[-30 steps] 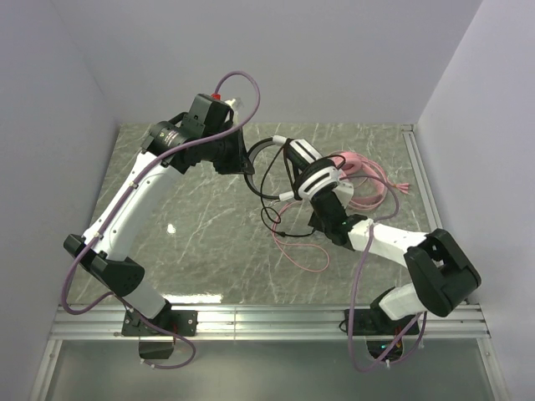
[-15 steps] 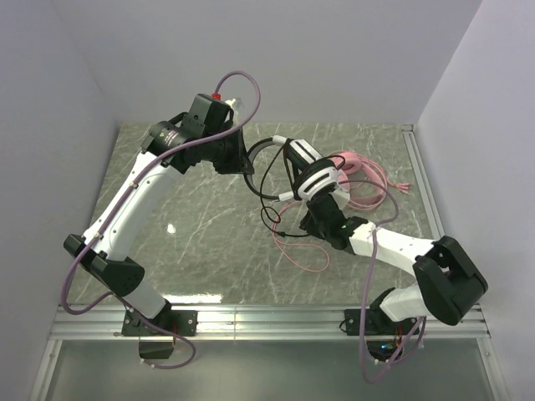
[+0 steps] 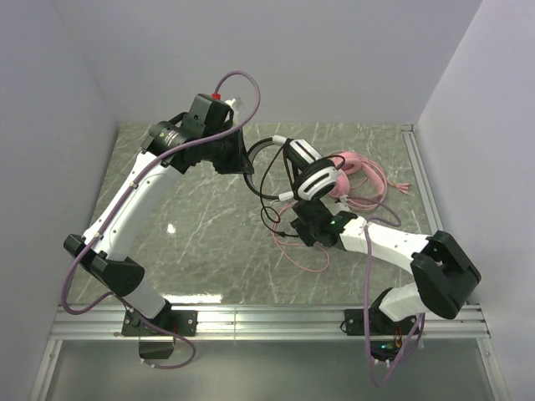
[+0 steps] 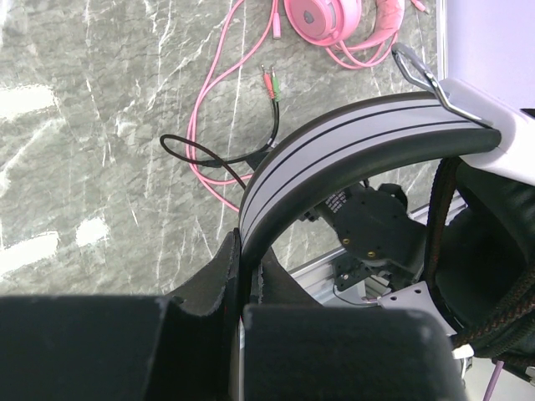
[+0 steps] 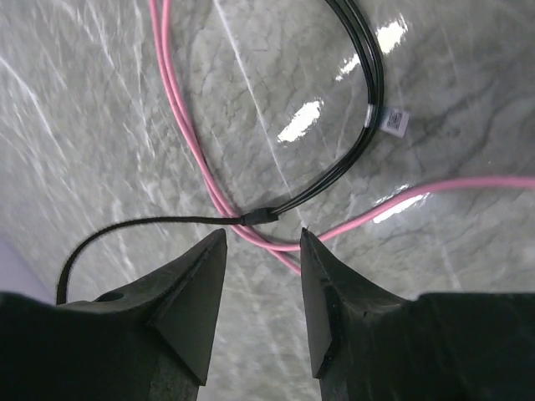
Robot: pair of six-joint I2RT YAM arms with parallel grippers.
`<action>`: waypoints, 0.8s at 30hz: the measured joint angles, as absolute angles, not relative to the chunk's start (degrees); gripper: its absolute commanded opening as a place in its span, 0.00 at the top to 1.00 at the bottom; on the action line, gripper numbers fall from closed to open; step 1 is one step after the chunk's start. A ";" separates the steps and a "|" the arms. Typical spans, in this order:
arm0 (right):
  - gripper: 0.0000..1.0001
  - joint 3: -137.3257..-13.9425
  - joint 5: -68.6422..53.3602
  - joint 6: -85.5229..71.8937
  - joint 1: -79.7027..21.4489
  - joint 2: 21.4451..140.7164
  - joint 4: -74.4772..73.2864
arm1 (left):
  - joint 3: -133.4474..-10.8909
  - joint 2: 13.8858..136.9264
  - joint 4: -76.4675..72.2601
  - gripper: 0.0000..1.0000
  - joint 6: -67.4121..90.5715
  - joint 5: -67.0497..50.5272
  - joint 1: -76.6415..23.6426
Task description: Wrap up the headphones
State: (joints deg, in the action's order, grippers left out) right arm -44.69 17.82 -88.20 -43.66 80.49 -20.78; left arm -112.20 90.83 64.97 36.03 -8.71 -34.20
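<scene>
The black and white headset (image 3: 318, 178) hangs above the table. My left gripper (image 3: 247, 163) is shut on its striped grey headband (image 4: 351, 134), pinched between the fingers (image 4: 213, 276). Its long black cable (image 3: 269, 215) droops to the marble and loops there. The pink headset (image 3: 355, 170) lies at the back right, also in the left wrist view (image 4: 326, 17); its pink cable (image 3: 305, 255) trails forward. My right gripper (image 3: 298, 225) is open and empty, low over the table. In the right wrist view the black cable's splitter (image 5: 263, 215) crosses the pink cable (image 5: 180, 125) just beyond the gripper (image 5: 262, 242).
A white tag (image 5: 390, 121) sits on the black cable strands. Red and green plugs (image 4: 269, 81) lie on the marble. An aluminium rail (image 3: 267, 317) runs along the near edge, another along the right side (image 3: 415, 167). White walls enclose the table.
My right gripper has moved left and down from beside the hanging earcup to just above the crossed cables. The left arm and the headset have stayed still.
</scene>
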 measured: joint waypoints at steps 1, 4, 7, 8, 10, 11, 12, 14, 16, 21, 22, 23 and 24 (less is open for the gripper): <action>0.52 -45.12 17.98 -90.21 -43.81 81.12 -21.47 | -112.20 90.83 64.97 1.00 36.03 -8.71 -34.20; 0.54 -45.23 17.89 -95.44 -44.21 82.11 -22.00 | -112.20 90.83 64.88 1.00 36.03 -8.71 -34.20; 0.55 -45.39 17.74 -99.39 -44.27 83.53 -22.04 | -112.20 90.80 64.60 1.00 36.03 -8.73 -34.20; 0.55 -45.60 17.65 -100.33 -44.27 84.23 -22.13 | -112.20 90.80 64.49 1.00 36.01 -8.73 -34.20; 0.55 -46.22 17.41 -102.39 -44.27 85.91 -22.15 | -112.20 90.80 64.45 1.00 36.01 -8.75 -34.20; 0.57 -46.30 17.28 -103.22 -44.27 86.41 -22.06 | -112.20 90.80 64.45 1.00 35.99 -8.73 -34.20; 0.57 -46.30 17.08 -104.25 -44.27 86.78 -21.89 | -112.20 90.80 64.47 1.00 35.97 -8.73 -34.20; 0.58 -46.30 16.75 -106.26 -44.27 87.33 -21.54 | -112.20 90.80 64.49 1.00 35.83 -8.73 -34.20; 0.58 -46.30 16.58 -107.96 -44.27 87.77 -21.04 | -112.20 90.80 64.49 1.00 35.66 -8.73 -34.20; 0.58 -46.35 16.10 -111.15 -44.27 89.21 -20.93 | -112.20 90.74 64.49 1.00 35.55 -8.73 -34.20; 0.58 -46.35 15.88 -111.59 -44.27 89.43 -20.82 | -112.20 90.70 64.47 1.00 35.55 -8.73 -34.17; 0.58 -46.35 15.75 -111.83 -44.27 89.52 -20.75 | -112.20 90.63 64.47 1.00 35.55 -8.73 -34.17; 0.58 -46.35 15.59 -112.12 -44.27 89.62 -20.73 | -112.20 90.59 64.45 1.00 35.55 -8.73 -34.15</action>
